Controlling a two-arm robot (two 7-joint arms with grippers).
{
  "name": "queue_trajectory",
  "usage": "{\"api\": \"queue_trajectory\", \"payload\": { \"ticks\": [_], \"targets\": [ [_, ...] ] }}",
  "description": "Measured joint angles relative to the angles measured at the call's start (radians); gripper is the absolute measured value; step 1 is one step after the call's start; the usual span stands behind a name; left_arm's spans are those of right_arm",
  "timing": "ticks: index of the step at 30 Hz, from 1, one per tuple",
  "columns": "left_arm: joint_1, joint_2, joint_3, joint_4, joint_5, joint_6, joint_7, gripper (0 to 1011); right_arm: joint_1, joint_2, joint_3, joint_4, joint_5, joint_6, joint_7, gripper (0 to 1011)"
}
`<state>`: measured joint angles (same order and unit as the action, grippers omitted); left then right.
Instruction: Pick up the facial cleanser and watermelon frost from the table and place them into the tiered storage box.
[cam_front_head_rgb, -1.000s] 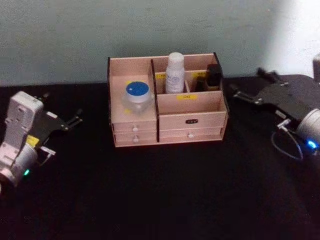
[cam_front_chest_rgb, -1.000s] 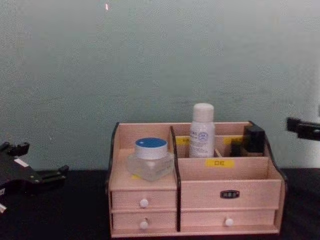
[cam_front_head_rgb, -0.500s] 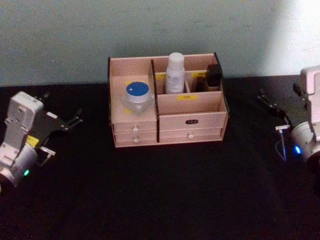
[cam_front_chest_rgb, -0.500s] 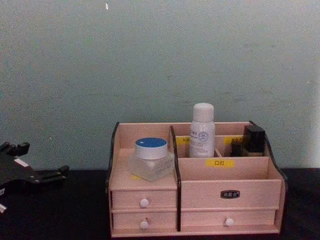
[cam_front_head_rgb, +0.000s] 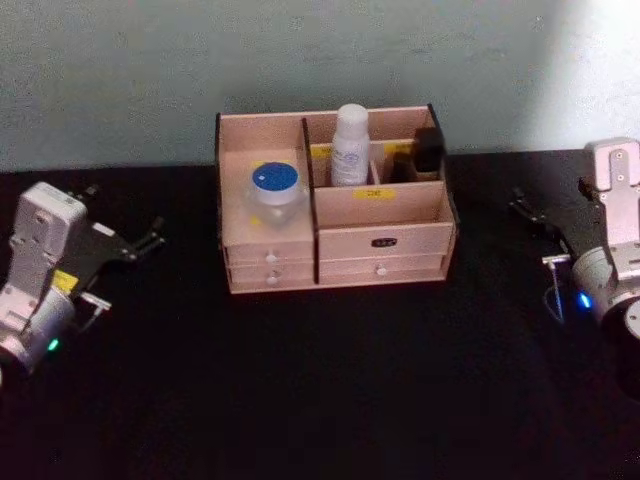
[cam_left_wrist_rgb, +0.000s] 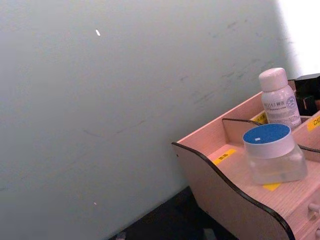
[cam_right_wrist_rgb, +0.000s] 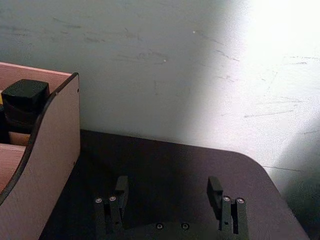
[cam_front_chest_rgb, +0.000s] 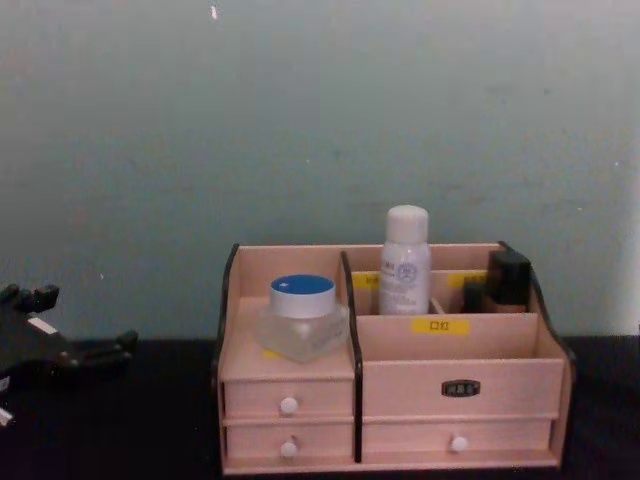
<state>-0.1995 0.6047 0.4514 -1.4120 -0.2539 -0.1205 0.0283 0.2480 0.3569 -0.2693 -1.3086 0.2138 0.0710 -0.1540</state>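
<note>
The tiered storage box (cam_front_head_rgb: 380, 240) stands at the back middle of the black table. A clear jar with a blue lid (cam_front_head_rgb: 275, 190) sits on its left tier, also seen in the chest view (cam_front_chest_rgb: 302, 318). In a rear compartment a white bottle (cam_front_head_rgb: 350, 145) stands upright. I cannot read which of the two is the facial cleanser and which the watermelon frost. My left gripper (cam_front_head_rgb: 140, 243) rests open far left of the box. Off to the box's right, my right gripper (cam_front_head_rgb: 540, 232) is open and empty, its fingers (cam_right_wrist_rgb: 121, 189) spread wide apart.
A black-capped item (cam_front_head_rgb: 430, 148) stands in the box's rear right compartment. The black table (cam_front_head_rgb: 330, 380) stretches in front of the box. A pale wall runs close behind it. A thin cable (cam_front_head_rgb: 552, 290) hangs at the right wrist.
My right arm has drawn back from beside the box to the table's right side and turned upright. The left arm, the box and its contents have not moved.
</note>
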Motion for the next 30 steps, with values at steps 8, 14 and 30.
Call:
{"api": "queue_trajectory", "payload": {
  "ticks": [8, 14, 30],
  "targets": [
    [0.0, 0.0, 0.0, 0.0, 0.0, 0.0, 0.0, 1001, -0.002, 0.0, 0.001, -0.003, -0.002, -0.002, -0.006, 1002],
    [0.0, 0.0, 0.0, 0.0, 0.0, 0.0, 0.0, 1001, -0.003, 0.0, 0.001, -0.005, -0.002, -0.002, -0.008, 1003],
    [0.0, 0.0, 0.0, 0.0, 0.0, 0.0, 0.0, 1001, -0.004, 0.0, 0.001, -0.007, -0.003, -0.004, -0.01, 1002]
  ]
}}
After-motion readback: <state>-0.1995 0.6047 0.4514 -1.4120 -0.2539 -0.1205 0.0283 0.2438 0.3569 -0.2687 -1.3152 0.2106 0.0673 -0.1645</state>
